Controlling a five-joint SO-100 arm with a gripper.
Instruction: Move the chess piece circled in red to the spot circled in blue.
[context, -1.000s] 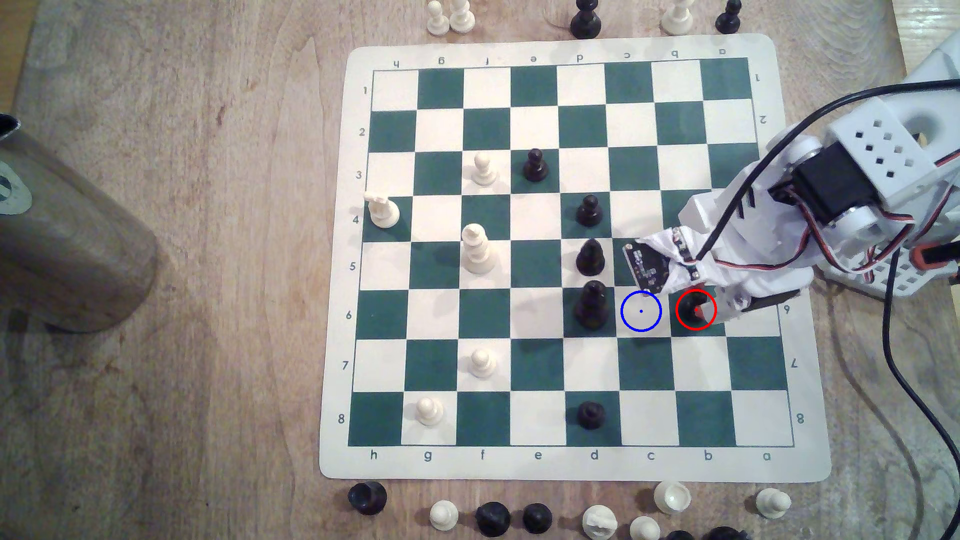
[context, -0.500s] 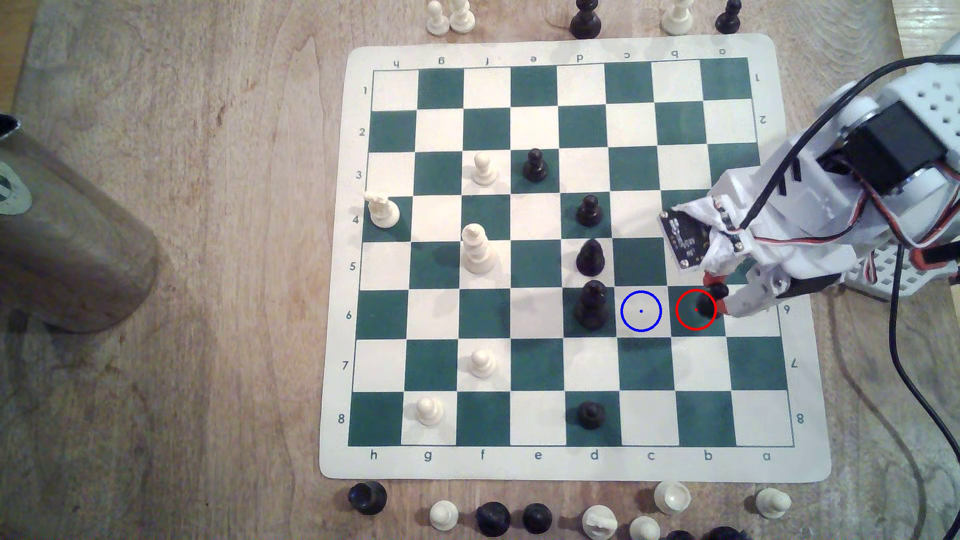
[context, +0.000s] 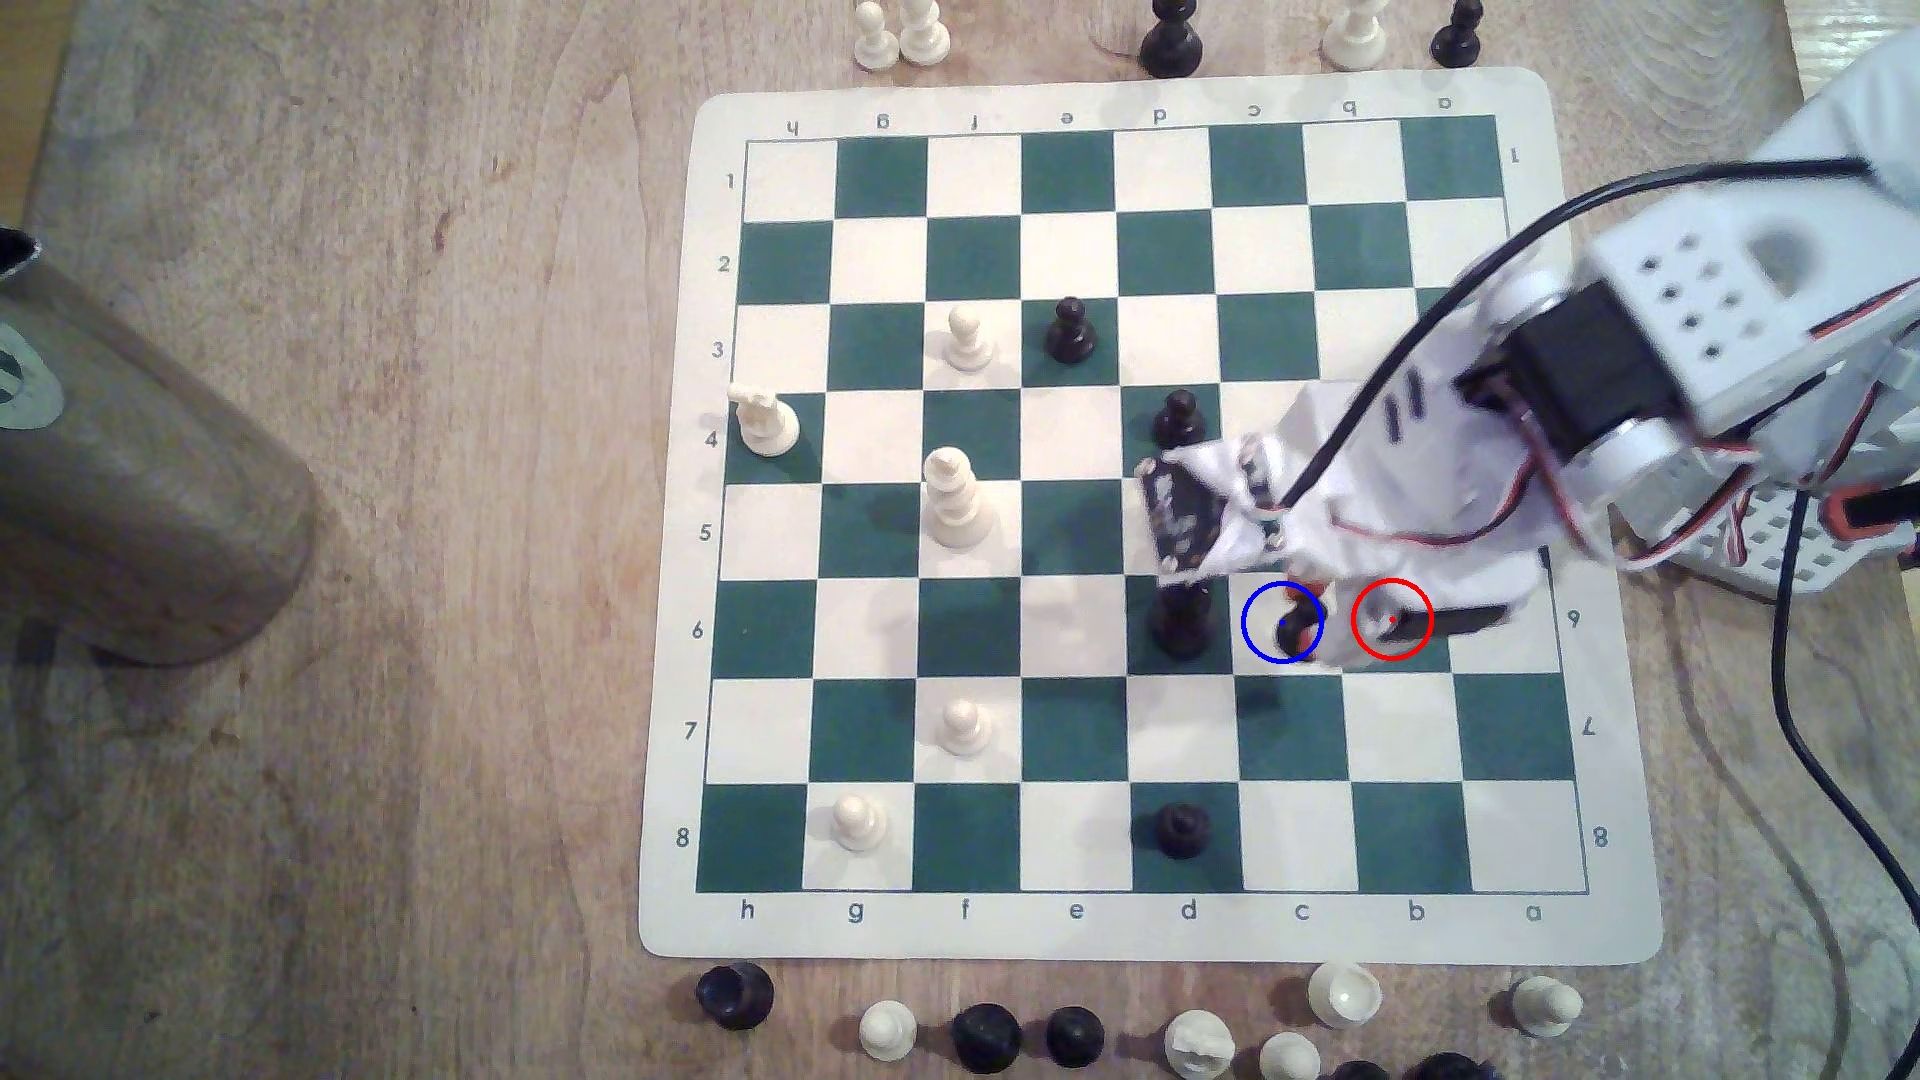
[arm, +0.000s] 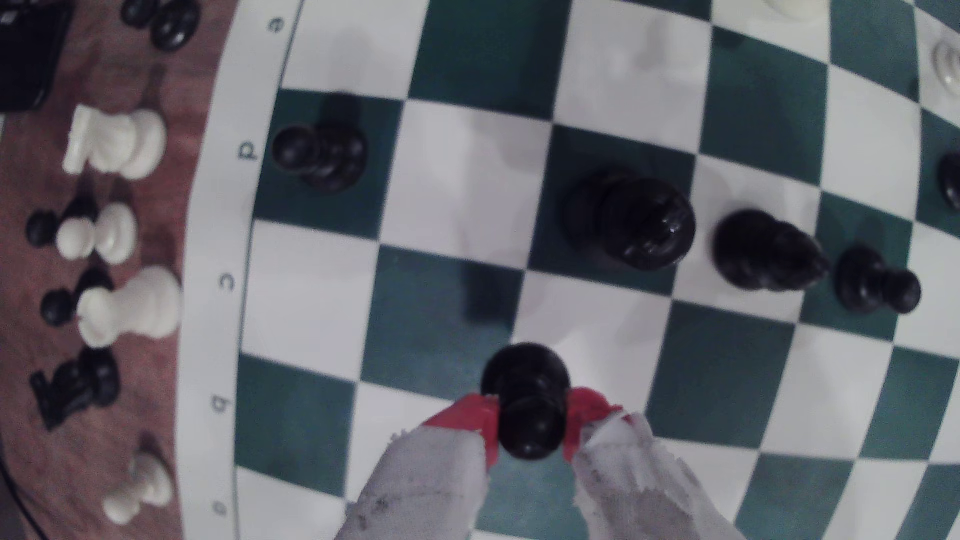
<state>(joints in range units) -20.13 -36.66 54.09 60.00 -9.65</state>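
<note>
The small black pawn (context: 1299, 623) is clamped between the red-tipped fingers of my gripper (context: 1301, 604). It sits inside the blue ring on the cream square (context: 1259, 625) in the exterior view. In the wrist view the pawn (arm: 525, 384) is pinched at its neck and head by the gripper (arm: 530, 423), with its round base pointing away over the board. Whether the base touches the board I cannot tell. The dark green square with the red ring (context: 1377, 602) holds no piece; a dark part of the gripper reaches over it.
A tall tiered black piece (context: 1181, 628) stands one square to the exterior view's left of the blue ring. A black pawn (context: 1178, 415) shows above the wrist's circuit board. Captured pieces line the board's top and bottom edges. A metal cylinder (context: 125, 467) lies at far left.
The gripper closed on the pawn on the red-ringed square and carried it one square toward the exterior view's left, into the blue ring. The arm swung over the board with it.
</note>
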